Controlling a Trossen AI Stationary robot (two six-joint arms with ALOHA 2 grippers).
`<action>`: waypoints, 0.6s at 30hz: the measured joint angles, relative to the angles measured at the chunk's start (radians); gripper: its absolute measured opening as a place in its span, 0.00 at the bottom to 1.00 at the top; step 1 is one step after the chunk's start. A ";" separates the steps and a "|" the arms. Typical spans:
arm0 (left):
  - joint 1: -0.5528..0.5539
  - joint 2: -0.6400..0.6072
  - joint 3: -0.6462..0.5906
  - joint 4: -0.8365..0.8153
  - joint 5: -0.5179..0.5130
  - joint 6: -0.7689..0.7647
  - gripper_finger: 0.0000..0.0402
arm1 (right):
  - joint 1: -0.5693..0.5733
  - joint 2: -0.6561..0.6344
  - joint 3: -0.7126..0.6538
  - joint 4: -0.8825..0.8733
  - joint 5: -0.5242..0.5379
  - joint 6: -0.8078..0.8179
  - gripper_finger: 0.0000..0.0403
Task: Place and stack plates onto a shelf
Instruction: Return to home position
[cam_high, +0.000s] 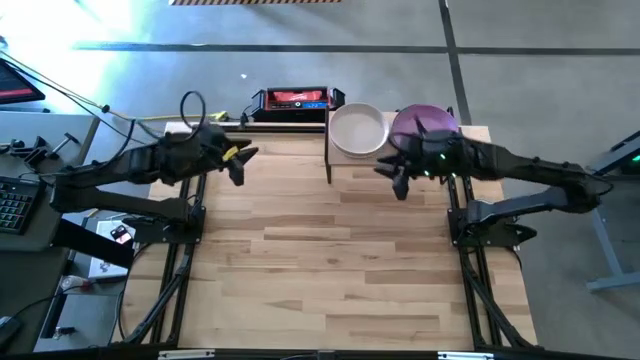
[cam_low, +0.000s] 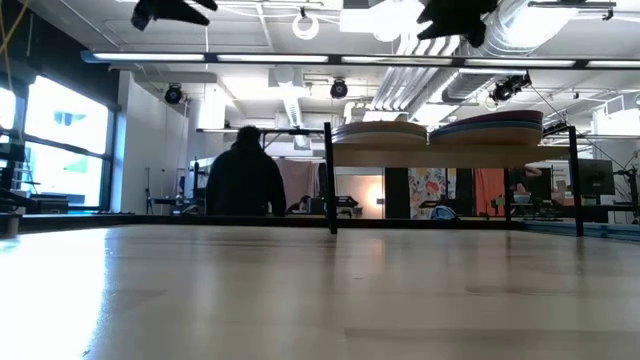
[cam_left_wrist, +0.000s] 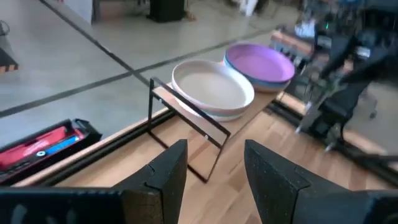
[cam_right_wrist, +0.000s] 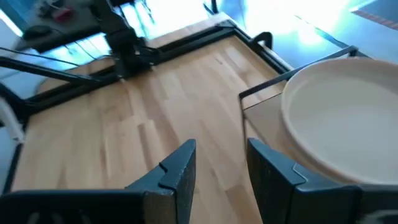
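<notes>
The shelf (cam_high: 336, 148) stands at the table's far edge, right of the middle. Two stacks of plates rest on it: one topped by an off-white plate (cam_high: 357, 128), the other by a purple plate (cam_high: 422, 122). The low view shows both stacks (cam_low: 380, 132) (cam_low: 490, 127) lying flat on the shelf board (cam_low: 450, 153). My left gripper (cam_high: 237, 165) hovers open above the table, left of the shelf, with nothing between its fingers (cam_left_wrist: 168, 177). My right gripper (cam_high: 400, 182) hovers open just in front of the shelf, higher than the purple stack, also holding nothing (cam_right_wrist: 221, 165).
A red and black case (cam_high: 292, 99) lies beyond the table's far edge. The wide wooden tabletop (cam_high: 330, 260) stretches bare toward the near edge. A person in dark clothes (cam_low: 245, 180) stands in the room behind the table.
</notes>
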 joint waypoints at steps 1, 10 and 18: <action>-0.015 -0.025 -0.037 0.026 -0.019 -0.016 0.37 | 0.007 -0.032 -0.046 0.030 -0.002 0.005 0.31; -0.171 -0.235 -0.397 0.369 0.006 0.107 0.37 | 0.033 -0.217 -0.399 0.238 -0.007 -0.003 0.31; -0.239 -0.371 -0.591 0.380 0.006 0.110 0.37 | 0.039 -0.240 -0.693 0.685 -0.087 0.038 0.31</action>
